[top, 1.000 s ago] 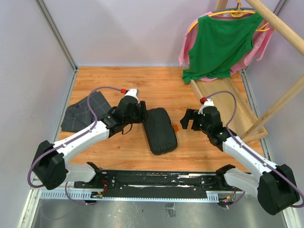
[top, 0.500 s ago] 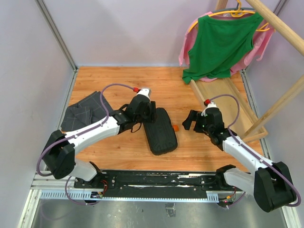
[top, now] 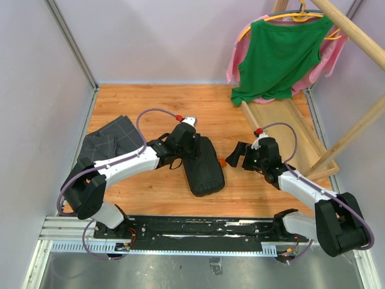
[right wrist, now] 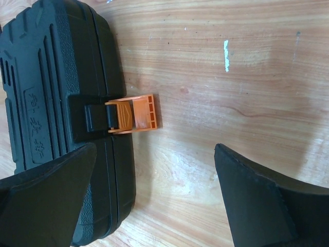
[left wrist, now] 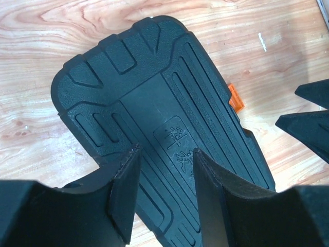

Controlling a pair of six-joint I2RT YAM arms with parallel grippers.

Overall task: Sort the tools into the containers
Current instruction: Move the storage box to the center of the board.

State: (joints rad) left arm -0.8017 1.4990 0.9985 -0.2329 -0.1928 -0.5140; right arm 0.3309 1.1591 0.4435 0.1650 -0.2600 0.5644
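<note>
A pale wooden tabletop (top: 150, 102) is seen from above, boxed in by lilac panels. At its middle lies the black tool case (top: 203, 165), flat and with the lid shut. No tools are shown in any view, and whether they are inside the case cannot be told. Well to the left of the case a dark grey folded cloth (top: 108, 141) is spread. Beyond the case to the right a long wooden tray (top: 289, 123) is laid along the edge, with a green garment (top: 280, 54) hung above it. Over the far left end of the case the left gripper (left wrist: 163, 154) is poised. Its fingers are parted by a moderate gap, nothing is clamped between them, and the ribbed lid is framed in that gap. Whether the tips press on the plastic cannot be told. This placement is judged to be for steadying the case so that it is not pushed across the smooth wood. On the case's right edge the orange latch (right wrist: 132, 114) is seen swung outward and sticking out above the table, so the catch is taken to be released. Just beside that latch the right gripper (right wrist: 154, 154) is held with its jaws spread wide and empty, squared up to the seam of the case. That stance is judged to suit getting a finger under the lid. Opening the case is taken as the step in hand, and the sorting itself as not yet begun. A sliding case is judged the likeliest trouble if the lid is pried without a firm hold from the left.
</note>
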